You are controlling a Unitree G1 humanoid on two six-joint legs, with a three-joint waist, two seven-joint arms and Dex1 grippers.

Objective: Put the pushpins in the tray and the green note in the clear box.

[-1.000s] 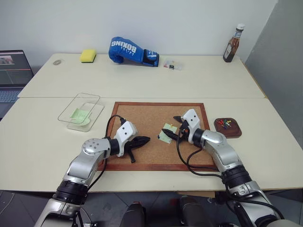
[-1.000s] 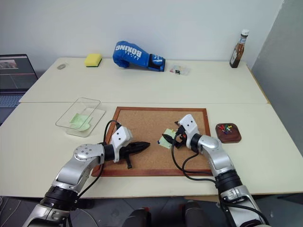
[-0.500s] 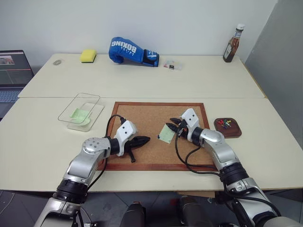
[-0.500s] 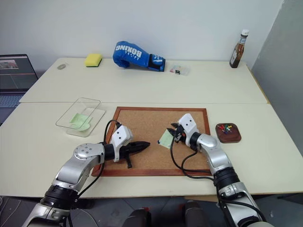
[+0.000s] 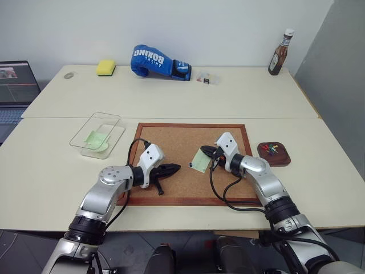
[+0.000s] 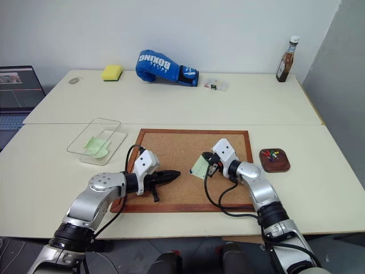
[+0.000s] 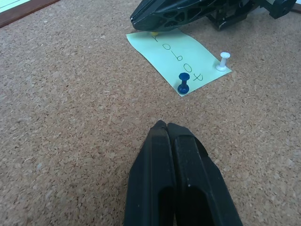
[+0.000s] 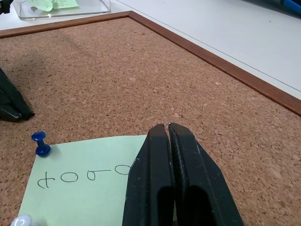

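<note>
Since a second ago our right gripper (image 8: 165,128) has gone from spread to clenched over green note (image 7: 181,54) | note pinned to corkboard (image 5: 171,142) by blue pushpin (image 7: 183,83) and white pin (image 7: 223,61) | left gripper (image 7: 165,126) clenched, empty, nearby.

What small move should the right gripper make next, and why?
Probably lift the right gripper straight off the corkboard. It is shut at a corner of the green note, where a yellow speck shows, perhaps a pushpin. The blue pin and white pin are stuck in the note.
</note>
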